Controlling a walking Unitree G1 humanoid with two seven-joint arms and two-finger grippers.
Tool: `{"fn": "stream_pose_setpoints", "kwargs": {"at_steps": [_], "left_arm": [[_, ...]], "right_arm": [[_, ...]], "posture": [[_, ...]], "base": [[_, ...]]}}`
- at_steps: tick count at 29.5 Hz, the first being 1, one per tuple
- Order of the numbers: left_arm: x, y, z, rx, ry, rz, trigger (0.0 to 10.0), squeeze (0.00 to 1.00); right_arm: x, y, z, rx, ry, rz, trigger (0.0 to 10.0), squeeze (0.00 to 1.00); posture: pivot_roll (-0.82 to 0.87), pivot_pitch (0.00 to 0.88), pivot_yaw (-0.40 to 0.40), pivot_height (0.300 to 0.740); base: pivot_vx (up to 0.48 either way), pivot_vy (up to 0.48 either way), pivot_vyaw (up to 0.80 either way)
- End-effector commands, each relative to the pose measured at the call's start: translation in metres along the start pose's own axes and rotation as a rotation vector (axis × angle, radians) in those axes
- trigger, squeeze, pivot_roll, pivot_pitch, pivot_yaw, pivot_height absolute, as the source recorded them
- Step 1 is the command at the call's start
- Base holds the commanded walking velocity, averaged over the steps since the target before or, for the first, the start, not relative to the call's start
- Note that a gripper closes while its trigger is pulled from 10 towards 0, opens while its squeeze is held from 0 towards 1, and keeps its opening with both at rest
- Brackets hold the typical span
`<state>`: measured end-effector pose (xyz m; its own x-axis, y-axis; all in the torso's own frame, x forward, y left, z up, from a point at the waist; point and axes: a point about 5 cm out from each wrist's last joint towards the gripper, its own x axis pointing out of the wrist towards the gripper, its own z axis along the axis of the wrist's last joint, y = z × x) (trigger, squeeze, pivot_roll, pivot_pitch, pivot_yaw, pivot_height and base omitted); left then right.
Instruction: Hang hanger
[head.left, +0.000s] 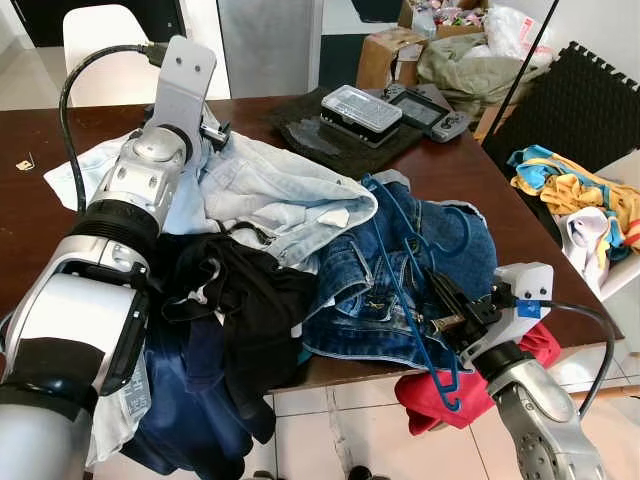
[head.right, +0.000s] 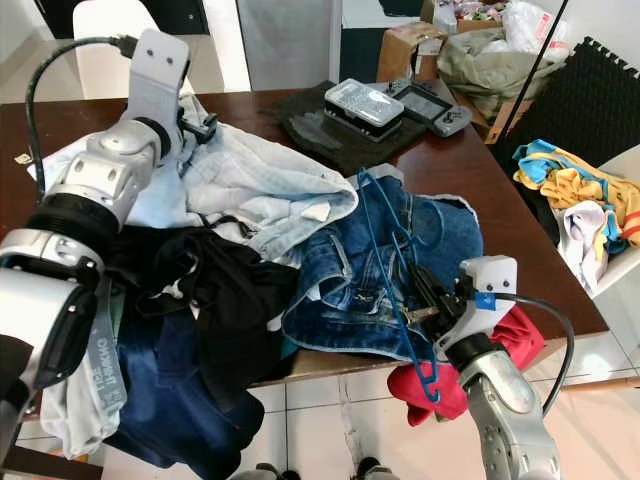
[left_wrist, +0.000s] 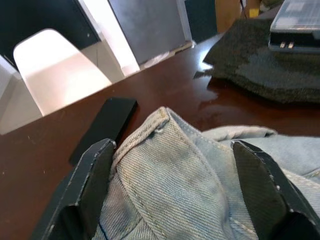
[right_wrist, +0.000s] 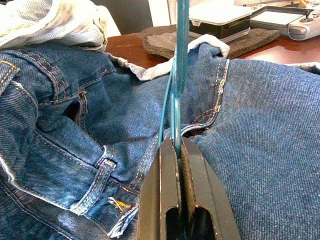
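Right arm reaches up from below the near edge of the dark brown wooden counter (head.left: 470, 180), forearm angled toward the pile; right gripper (head.left: 448, 308) is clenched on the thin blue plastic hanger (head.left: 405, 270), its two black fingers (right_wrist: 167, 200) pressed together with the hanger's rod pinched between them, per the right wrist view. The hanger lies across the dark blue denim jeans (head.left: 400, 290), its upper end near the jeans' far edge and its lower hook (head.left: 450, 395) hanging past the counter edge just beside the gripper, in front of a red cloth (head.left: 440, 400). Left arm is extended forward over the far side of the pile from the jeans, wrist nearly level; left gripper (left_wrist: 180, 190) is spread apart, one finger on each side of a fold of the pale blue denim garment (head.left: 270, 190), not closed on it. Count: one hanger; one dark jeans; one pale denim garment; one black garment (head.left: 240, 290) to the left of the jeans; one navy garment (head.left: 190, 400) drooping off the counter edge below it. Beyond the jeans: one dark grey felt mat (head.left: 335, 135) carrying one clear-lidded plastic box (head.left: 360, 108), with one handheld controller (head.left: 432, 110) just beside it. One white chair (head.left: 100, 50) stands behind the counter.
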<state>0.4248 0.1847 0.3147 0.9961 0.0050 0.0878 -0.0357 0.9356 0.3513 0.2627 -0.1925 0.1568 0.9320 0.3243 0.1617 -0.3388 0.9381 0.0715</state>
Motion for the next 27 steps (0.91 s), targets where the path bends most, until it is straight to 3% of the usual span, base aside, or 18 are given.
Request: {"fn": "stream_pose_setpoints", "kwargs": {"at_steps": [1, 2, 22, 26, 27], "left_arm": [[0.001, 0.001, -0.004, 0.013, 0.030, 0.001, 3.3, 0.00], [0.000, 0.004, -0.003, 0.016, 0.021, 0.014, 0.0, 0.00], [-0.002, 0.029, 0.012, 0.016, -0.043, 0.102, 0.0, 0.00], [-0.004, 0.040, 0.024, -0.008, -0.094, 0.151, 0.0, 0.00], [-0.007, 0.047, 0.036, -0.028, -0.155, 0.176, 0.0, 0.00]], "right_arm": [[-0.004, 0.002, -0.010, 0.021, 0.046, -0.004, 10.0, 0.00], [-0.004, 0.002, -0.010, 0.022, 0.046, -0.003, 10.0, 0.00], [-0.002, 0.002, -0.010, 0.028, 0.044, -0.006, 10.0, 0.00], [-0.001, 0.001, -0.010, 0.031, 0.045, -0.009, 10.0, 0.00], [-0.001, 0.000, -0.010, 0.033, 0.046, -0.010, 10.0, 0.00]], "posture": [[0.07, 0.204, 0.013, 0.740], [0.07, 0.205, 0.012, 0.740], [0.08, 0.203, 0.011, 0.740], [0.08, 0.202, 0.010, 0.740], [0.08, 0.202, 0.009, 0.740]], "base": [[0.000, 0.000, 0.00], [0.000, 0.000, 0.00], [0.000, 0.000, 0.00], [0.000, 0.000, 0.00], [0.000, 0.000, 0.00]]}}
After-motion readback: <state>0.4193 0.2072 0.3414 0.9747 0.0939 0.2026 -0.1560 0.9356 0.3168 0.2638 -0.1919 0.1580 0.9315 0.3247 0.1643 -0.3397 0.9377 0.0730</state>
